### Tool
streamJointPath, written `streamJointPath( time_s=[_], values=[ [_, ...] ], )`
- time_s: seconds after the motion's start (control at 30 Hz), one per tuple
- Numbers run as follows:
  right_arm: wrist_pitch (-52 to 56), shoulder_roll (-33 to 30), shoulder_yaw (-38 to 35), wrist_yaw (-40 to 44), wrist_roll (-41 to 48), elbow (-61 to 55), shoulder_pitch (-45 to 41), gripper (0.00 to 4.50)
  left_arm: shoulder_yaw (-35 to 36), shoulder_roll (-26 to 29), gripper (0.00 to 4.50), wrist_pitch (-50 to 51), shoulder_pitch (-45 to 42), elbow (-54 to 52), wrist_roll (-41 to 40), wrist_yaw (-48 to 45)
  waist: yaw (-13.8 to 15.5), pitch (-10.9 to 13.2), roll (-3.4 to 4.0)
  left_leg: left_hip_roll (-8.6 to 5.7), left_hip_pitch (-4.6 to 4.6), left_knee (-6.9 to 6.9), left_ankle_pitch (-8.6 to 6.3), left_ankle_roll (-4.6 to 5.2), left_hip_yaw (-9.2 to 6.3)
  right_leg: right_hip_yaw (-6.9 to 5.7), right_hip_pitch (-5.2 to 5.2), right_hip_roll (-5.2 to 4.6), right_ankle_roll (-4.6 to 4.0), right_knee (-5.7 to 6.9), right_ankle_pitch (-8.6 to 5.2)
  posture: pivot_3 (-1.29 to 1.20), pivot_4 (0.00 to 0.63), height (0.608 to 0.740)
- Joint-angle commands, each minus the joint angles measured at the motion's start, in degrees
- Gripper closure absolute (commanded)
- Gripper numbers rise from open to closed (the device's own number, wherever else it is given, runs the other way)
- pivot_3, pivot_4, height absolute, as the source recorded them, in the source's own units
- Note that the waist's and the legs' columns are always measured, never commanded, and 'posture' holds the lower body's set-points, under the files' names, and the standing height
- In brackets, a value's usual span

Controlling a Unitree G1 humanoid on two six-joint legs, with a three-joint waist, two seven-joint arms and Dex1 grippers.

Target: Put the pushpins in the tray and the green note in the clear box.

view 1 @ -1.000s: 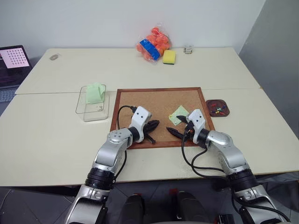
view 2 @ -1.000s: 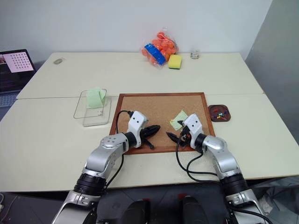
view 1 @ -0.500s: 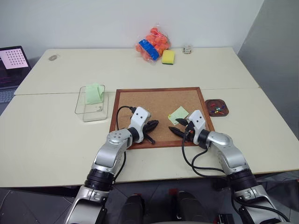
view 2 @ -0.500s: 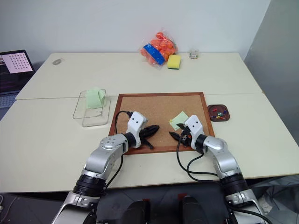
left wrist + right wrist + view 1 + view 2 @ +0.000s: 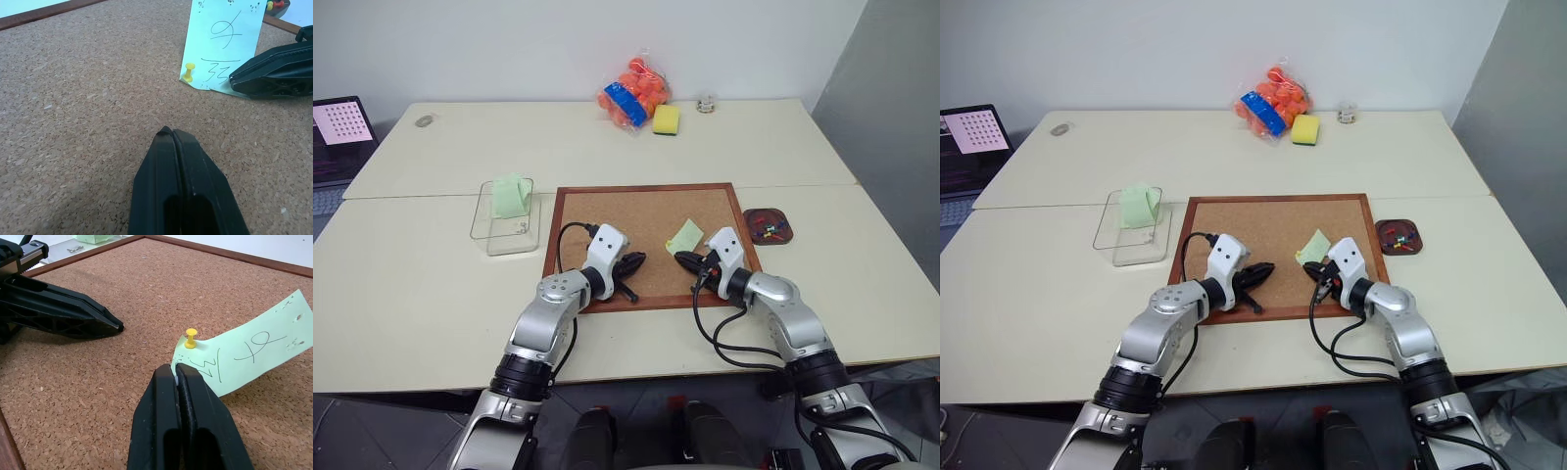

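Note:
The green note [image 5: 685, 235] lies on the corkboard [image 5: 607, 211], with a yellow pushpin [image 5: 190, 338] stuck through one corner. My right gripper [image 5: 176, 369] is shut on the note's near edge beside that pin, and the paper curls up off the cork. To its left my left gripper [image 5: 168, 132] is shut and empty, low over bare cork, pointing at the note. The tray [image 5: 785, 219] sits on the table just right of the corkboard with several pushpins [image 5: 766, 232] in it. The clear box [image 5: 480, 223] stands left of the corkboard.
A mint-green folded sheet [image 5: 512, 196] stands in the clear box. A bag of orange items [image 5: 634, 90], a yellow sponge [image 5: 667, 118] and a small glass [image 5: 707, 102] are at the table's far edge. A laptop [image 5: 337, 137] is far left.
My right gripper has closed its fingers on the note's near edge, and the note now curls up from the cork. The left gripper has stayed shut and still.

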Motion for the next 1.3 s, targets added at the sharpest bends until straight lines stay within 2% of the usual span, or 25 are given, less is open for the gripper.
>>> streamJointPath(
  time_s=[0.03,0.5,0.57,0.7,0.8,1.1,1.13,1.17,1.3],
  values=[
    [-4.21,1.17,-2.84,-0.54,1.95,-3.36,-0.23,4.49,-0.69,-0.13,4.5,0.26,0.68,-0.85,0.35,0.39,0.0,0.0,0.0,0.0,0.0,0.0,0.0,0.0,0.0,0.0,0.0,0.0,0.0,0.0,0.0,0.0,0.15,0.74],
    [-1.23,2.81,-7.2,-2.97,6.6,-8.49,-0.49,4.49,-0.63,-0.5,4.5,0.38,0.7,-0.69,0.18,0.52,0.01,0.0,0.0,0.0,0.0,0.0,0.0,0.0,-0.01,0.0,0.0,0.0,0.0,0.0,0.0,0.0,0.15,0.74],
    [0.32,3.45,-9.57,-6.28,7.39,-8.31,-1.19,4.49,-0.58,-0.48,4.5,0.38,0.71,-0.7,0.17,0.52,0.05,0.0,0.0,0.0,0.0,0.0,0.0,0.0,-0.01,0.0,0.0,0.0,-0.02,0.0,0.01,0.0,0.15,0.74],
    [1.16,3.39,-16.72,-18.36,5.55,-3.57,-4.4,4.49,-0.54,-0.43,4.5,0.38,0.84,-0.68,0.22,0.47,0.11,0.0,0.0,-0.01,-0.01,0.0,0.0,0.0,0.0,0.0,0.0,-0.02,-0.15,0.0,0.09,0.0,0.15,0.74],
    [0.7,0.52,-18.69,-25.39,0.9,2.18,-6.5,4.49,-0.76,-0.56,4.5,0.34,0.77,-0.55,0.25,0.35,0.11,0.0,0.0,-0.02,-0.01,0.0,0.0,0.0,0.01,0.01,0.0,-0.03,-0.2,0.01,0.12,0.0,0.15,0.74],
    [2.25,0.91,-22.97,-30.65,2.41,10.05,-10.67,4.49,-0.72,-0.63,4.5,0.0,0.19,-0.14,0.38,0.22,-0.01,-0.01,0.02,-0.02,-0.01,-0.01,0.0,0.0,0.05,0.05,0.0,-0.02,-0.21,0.02,0.11,0.0,0.15,0.74],
    [2.17,1.02,-23.32,-30.99,2.62,10.5,-10.88,4.04,-0.65,-0.57,4.5,0.07,0.28,-0.28,0.34,0.22,-0.01,-0.01,0.02,-0.03,-0.01,-0.01,0.0,0.0,0.07,0.06,-0.01,-0.02,-0.21,0.01,0.11,0.0,0.15,0.74],
    [2.07,1.08,-23.52,-31.22,2.77,10.81,-11.02,3.99,-0.6,-0.53,4.5,0.12,0.34,-0.37,0.31,0.23,0.0,-0.01,0.02,-0.03,-0.01,-0.01,0.0,0.0,0.06,0.06,0.0,-0.03,-0.21,0.01,0.11,0.0,0.15,0.74],
    [1.86,0.65,-23.47,-31.63,2.45,11.33,-11.05,3.21,-0.48,-0.36,4.5,0.39,0.86,-1.03,0.3,0.37,0.0,-0.01,0.02,-0.02,-0.01,-0.02,0.0,0.0,0.05,0.03,0.0,-0.02,-0.22,0.0,0.11,0.0,0.15,0.74]
  ],
)
